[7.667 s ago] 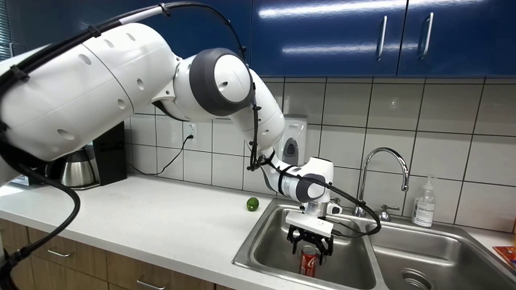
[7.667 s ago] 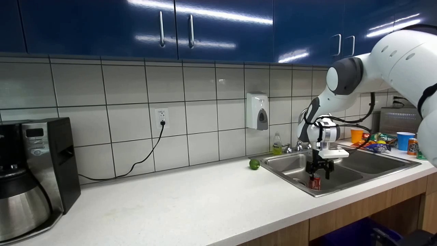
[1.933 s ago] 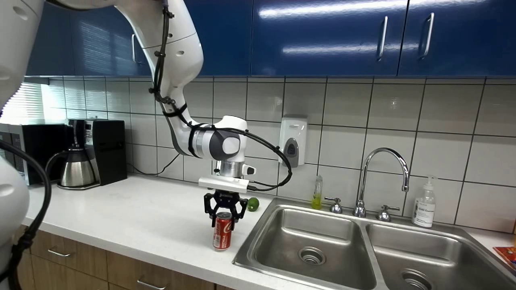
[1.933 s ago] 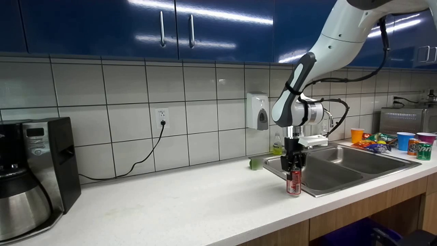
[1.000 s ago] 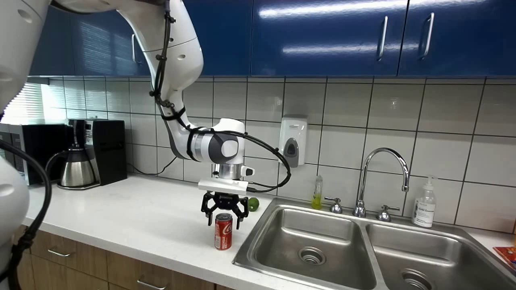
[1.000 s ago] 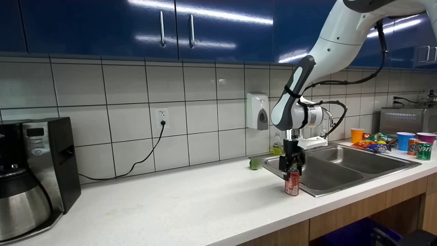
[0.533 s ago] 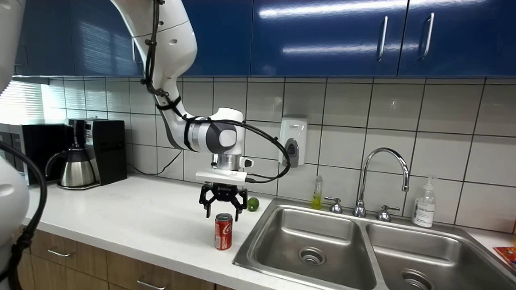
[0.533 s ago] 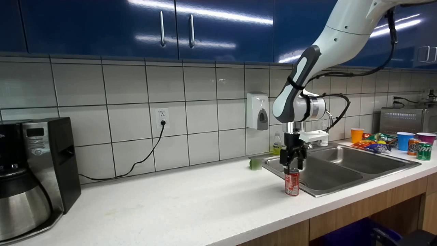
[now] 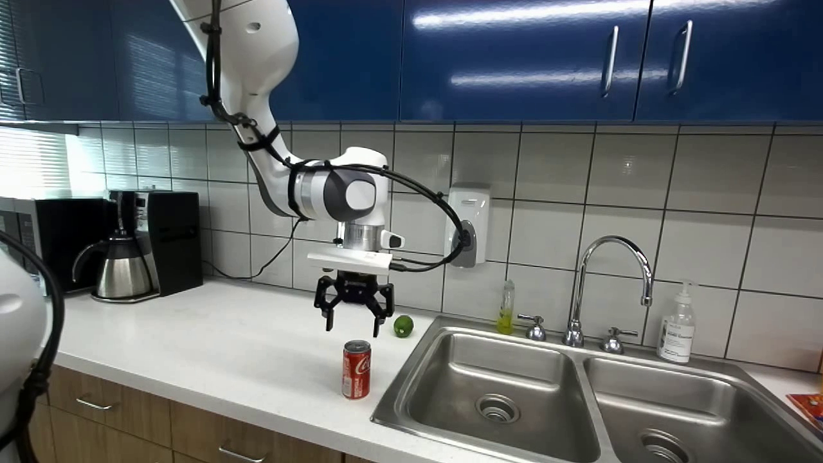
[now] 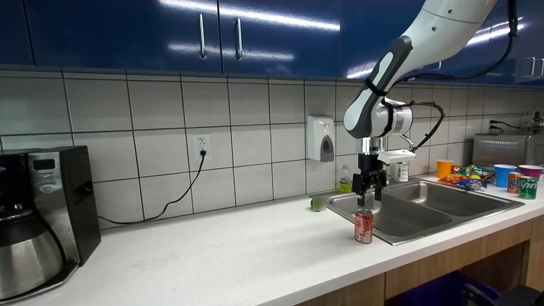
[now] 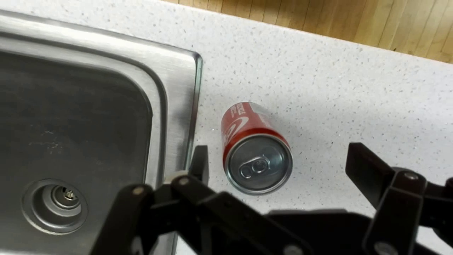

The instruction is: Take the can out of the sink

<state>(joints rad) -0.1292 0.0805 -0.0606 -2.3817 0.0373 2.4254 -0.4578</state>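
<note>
The jaws stand wide apart, the Robotiq gripper clear above an upright Coca-Cola can on the countertop. In an exterior view, the stainless-steel double-basin sink lies just beside the can at three o'clock; farther, at one, a soap dispenser.

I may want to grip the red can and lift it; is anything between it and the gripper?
Nothing visible: the open gripper hangs above the red can, apart from it, and the wrist view shows nothing covering it.
</note>
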